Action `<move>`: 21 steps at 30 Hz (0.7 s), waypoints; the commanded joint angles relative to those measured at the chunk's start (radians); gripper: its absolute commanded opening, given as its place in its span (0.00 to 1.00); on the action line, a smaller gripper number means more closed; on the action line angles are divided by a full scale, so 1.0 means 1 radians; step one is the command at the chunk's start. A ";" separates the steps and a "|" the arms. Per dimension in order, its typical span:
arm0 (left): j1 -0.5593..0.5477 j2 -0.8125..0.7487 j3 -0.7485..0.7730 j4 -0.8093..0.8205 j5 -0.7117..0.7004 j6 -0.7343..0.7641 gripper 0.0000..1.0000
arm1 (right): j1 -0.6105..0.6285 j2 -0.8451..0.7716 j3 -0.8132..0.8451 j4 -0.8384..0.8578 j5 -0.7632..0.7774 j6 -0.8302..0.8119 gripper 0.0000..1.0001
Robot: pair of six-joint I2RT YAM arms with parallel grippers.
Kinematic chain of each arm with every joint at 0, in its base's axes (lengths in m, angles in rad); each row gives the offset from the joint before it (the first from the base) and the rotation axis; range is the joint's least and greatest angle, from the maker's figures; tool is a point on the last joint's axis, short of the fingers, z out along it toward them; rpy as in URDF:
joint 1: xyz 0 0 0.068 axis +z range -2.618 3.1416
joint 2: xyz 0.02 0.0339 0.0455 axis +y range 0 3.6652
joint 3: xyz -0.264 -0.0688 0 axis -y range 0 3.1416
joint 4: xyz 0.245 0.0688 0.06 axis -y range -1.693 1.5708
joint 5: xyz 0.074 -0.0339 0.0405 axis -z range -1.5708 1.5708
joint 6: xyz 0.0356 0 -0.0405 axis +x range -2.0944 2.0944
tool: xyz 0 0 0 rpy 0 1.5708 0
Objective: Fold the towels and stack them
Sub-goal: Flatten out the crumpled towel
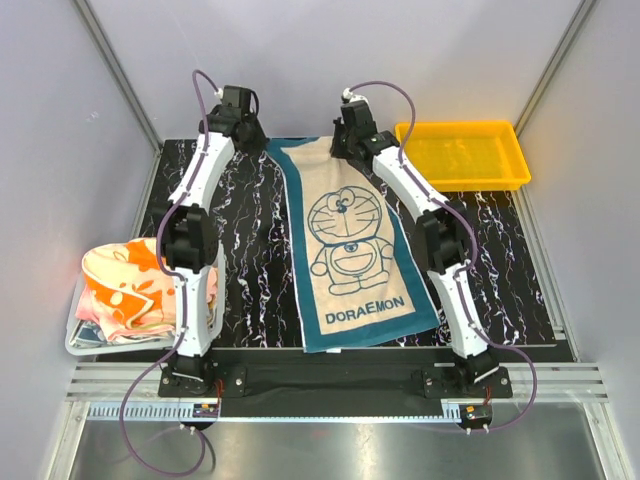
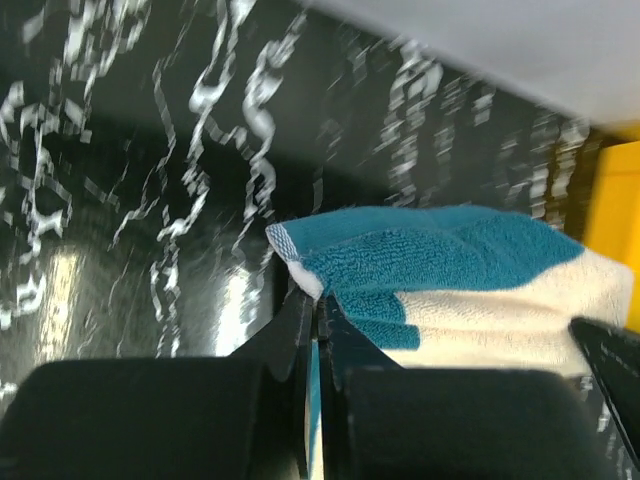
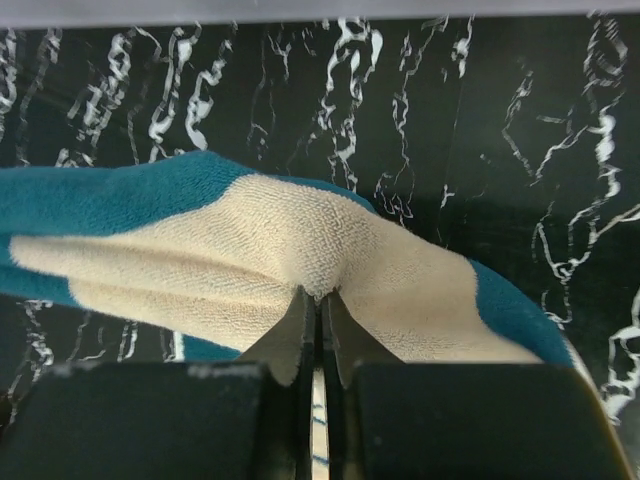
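A teal towel [image 1: 350, 250] with a cream middle and a Doraemon print lies with its near part on the black marbled table and its far end held up. My left gripper [image 1: 252, 137] is shut on its far left corner; in the left wrist view the teal corner [image 2: 420, 255] bunches up at the closed gripper [image 2: 318, 298]. At the far right end of the same towel, my right gripper [image 1: 350, 140] is shut too. The right wrist view has cream cloth [image 3: 300, 245] puckered into the closed gripper [image 3: 320, 295]. An orange-and-cream towel [image 1: 130, 285] lies crumpled at the left.
The crumpled towel sits with others in a white basket [image 1: 78, 342] at the table's left edge. A yellow tray [image 1: 462, 155] stands at the back right. Grey walls close in behind and on both sides.
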 commanded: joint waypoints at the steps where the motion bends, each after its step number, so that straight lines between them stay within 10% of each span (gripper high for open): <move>1: 0.031 -0.145 -0.086 0.082 -0.022 -0.018 0.00 | -0.024 0.005 0.108 0.080 -0.002 0.019 0.03; 5: 0.017 -0.175 -0.200 0.140 0.001 -0.038 0.00 | -0.027 -0.026 -0.038 0.165 -0.019 0.059 0.07; 8: 0.000 -0.132 -0.176 0.076 0.025 -0.038 0.06 | -0.027 -0.064 -0.129 0.167 -0.035 0.074 0.43; 9: -0.004 -0.131 -0.181 0.057 0.033 -0.043 0.30 | -0.028 -0.094 -0.152 0.163 -0.026 0.076 0.49; 13: -0.076 -0.256 -0.386 0.134 -0.068 -0.035 0.72 | -0.028 -0.254 -0.388 0.210 0.029 0.080 0.76; 21: -0.236 -0.587 -0.857 0.166 -0.300 -0.211 0.92 | -0.039 -0.635 -0.755 0.043 0.172 0.152 0.77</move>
